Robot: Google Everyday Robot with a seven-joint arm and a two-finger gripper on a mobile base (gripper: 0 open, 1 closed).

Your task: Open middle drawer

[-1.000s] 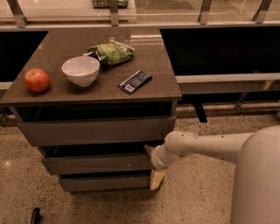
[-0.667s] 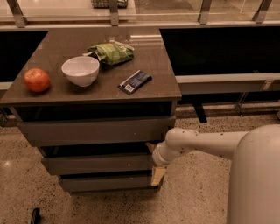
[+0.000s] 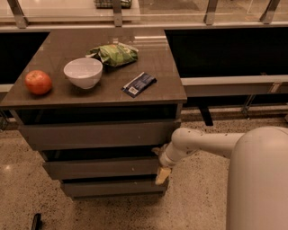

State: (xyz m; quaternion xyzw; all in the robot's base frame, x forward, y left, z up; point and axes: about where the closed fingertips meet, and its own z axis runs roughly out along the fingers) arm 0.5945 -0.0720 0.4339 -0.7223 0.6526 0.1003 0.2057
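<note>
A brown desk (image 3: 164, 63) with a glossy top stands on a speckled floor (image 3: 198, 202) in dim, warm light. Behind it runs a rail of metal posts (image 3: 118, 12), with dark panels (image 3: 225, 51) on both sides and a grey ledge (image 3: 234, 81) to the right. The gripper (image 3: 163, 168) is at the desk's lower right front edge.

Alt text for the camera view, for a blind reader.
The robot arm's tool sits at the right end of the middle drawer of a three-drawer cabinet. On top: an apple, a white bowl, a green bag and a dark packet.
</note>
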